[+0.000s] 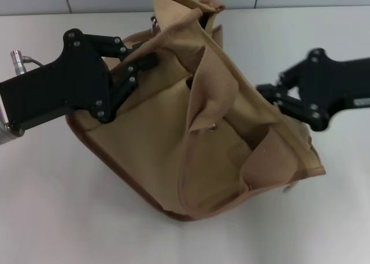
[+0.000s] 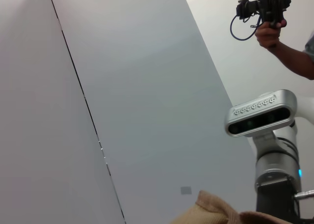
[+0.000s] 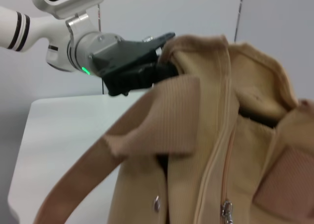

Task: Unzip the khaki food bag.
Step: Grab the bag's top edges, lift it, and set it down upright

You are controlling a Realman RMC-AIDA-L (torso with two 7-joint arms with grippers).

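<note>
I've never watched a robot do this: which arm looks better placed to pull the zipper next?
Probably the right. The left gripper is pinching the far end of the khaki food bag, anchoring it. The right gripper sits at the bag's other side, and its wrist view shows the zipper pull close by.

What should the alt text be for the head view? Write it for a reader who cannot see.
A khaki food bag lies tilted on a white table, handles flopped over it. The left gripper grips its upper edge; the right gripper is closed at the opposite side.

Webbing handle beside zipper
</note>
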